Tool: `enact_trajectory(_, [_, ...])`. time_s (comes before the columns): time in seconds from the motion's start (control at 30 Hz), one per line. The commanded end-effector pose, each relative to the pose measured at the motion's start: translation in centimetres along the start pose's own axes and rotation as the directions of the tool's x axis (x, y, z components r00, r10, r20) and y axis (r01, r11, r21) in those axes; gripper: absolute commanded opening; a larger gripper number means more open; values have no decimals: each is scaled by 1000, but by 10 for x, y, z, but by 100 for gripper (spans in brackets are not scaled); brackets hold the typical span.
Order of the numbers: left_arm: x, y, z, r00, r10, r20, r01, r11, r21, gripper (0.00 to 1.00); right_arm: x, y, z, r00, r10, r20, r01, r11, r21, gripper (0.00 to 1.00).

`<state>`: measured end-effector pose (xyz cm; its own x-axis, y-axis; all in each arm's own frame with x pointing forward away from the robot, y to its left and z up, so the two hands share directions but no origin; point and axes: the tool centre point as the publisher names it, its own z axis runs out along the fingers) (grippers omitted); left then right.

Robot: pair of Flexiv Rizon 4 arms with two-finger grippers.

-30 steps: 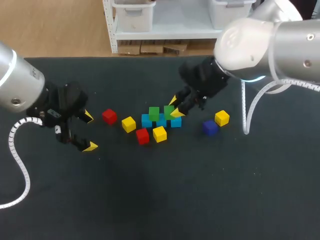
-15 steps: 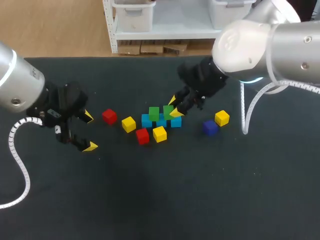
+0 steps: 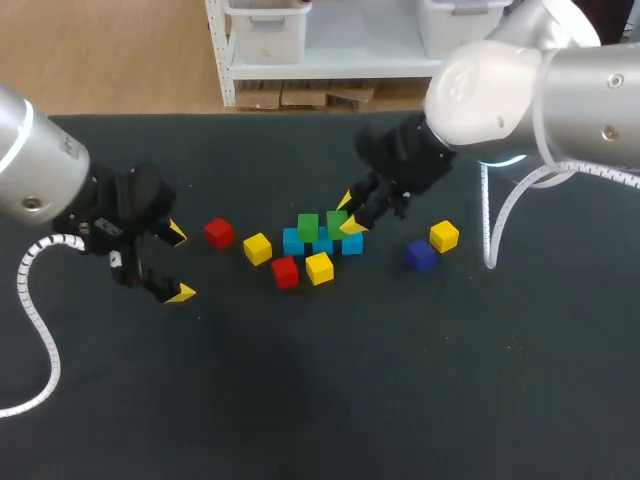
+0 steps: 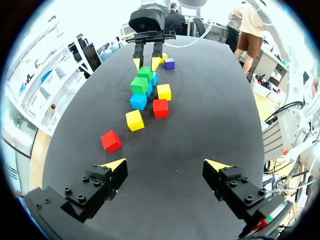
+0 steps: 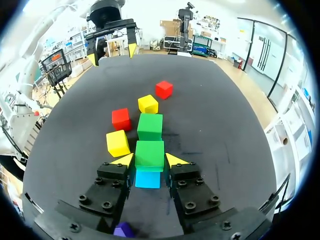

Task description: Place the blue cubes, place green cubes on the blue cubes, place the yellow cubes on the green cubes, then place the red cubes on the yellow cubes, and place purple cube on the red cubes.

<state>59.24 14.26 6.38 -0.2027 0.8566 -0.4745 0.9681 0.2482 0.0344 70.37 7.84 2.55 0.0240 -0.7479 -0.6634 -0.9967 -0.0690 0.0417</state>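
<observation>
Three blue cubes (image 3: 322, 246) lie in a row at mid-table. Two green cubes rest on them: one (image 3: 308, 226) toward the left, the other (image 3: 337, 222) between my right gripper's (image 3: 348, 213) yellow tips. In the right wrist view both fingers press the sides of that green cube (image 5: 149, 155), with a blue cube (image 5: 148, 179) under it and the other green cube (image 5: 150, 126) just ahead. Loose around the row are two red cubes (image 3: 219, 233) (image 3: 285, 272), three yellow cubes (image 3: 257, 248) (image 3: 319, 268) (image 3: 444, 236) and a purple cube (image 3: 420, 255). My left gripper (image 3: 175, 262) hangs open at the left, holding nothing.
The dark table (image 3: 320, 400) stretches wide in front of the cubes. A white cable (image 3: 492, 225) loops down from my right arm just right of the yellow and purple cubes. In the left wrist view the red cube (image 4: 111, 141) lies nearest ahead of the open fingers.
</observation>
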Motion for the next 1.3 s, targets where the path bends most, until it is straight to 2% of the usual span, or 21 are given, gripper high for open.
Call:
enact_trajectory(0.03, [2,0,0,1000,3,7,-3,1000,0,100,0,-2,1,1000,1,0,-1,1000,-4,14])
enact_trajectory(0.23, [2,0,0,1000,3,7,-3,1000,0,100,1,-3,1,1000,4,-1,-4,1000,-6,24])
enact_trajectory(0.5, [2,0,0,1000,3,7,-3,1000,0,100,1,-3,2,1000,8,-3,-8,1000,-10,31])
enact_trajectory(0.63, [2,0,0,1000,3,7,-3,1000,0,100,0,-3,3,1000,6,-6,-6,1000,-11,49])
enact_trajectory(0.7, [2,0,0,1000,3,7,-3,1000,0,100,0,-3,3,1000,6,-7,-6,1000,-11,81])
enact_trajectory(0.77, [2,0,0,1000,3,7,-3,1000,0,100,0,-3,3,1000,6,-8,-6,1000,-13,99])
enact_trajectory(1.0, [2,0,0,1000,3,7,-3,1000,0,100,-1,-3,-3,1000,13,-4,-13,1000,-6,100])
enact_trajectory(1.3, [2,0,0,1000,3,7,-3,1000,0,100,3,-1,-44,1000,4,9,-5,999,34,100])
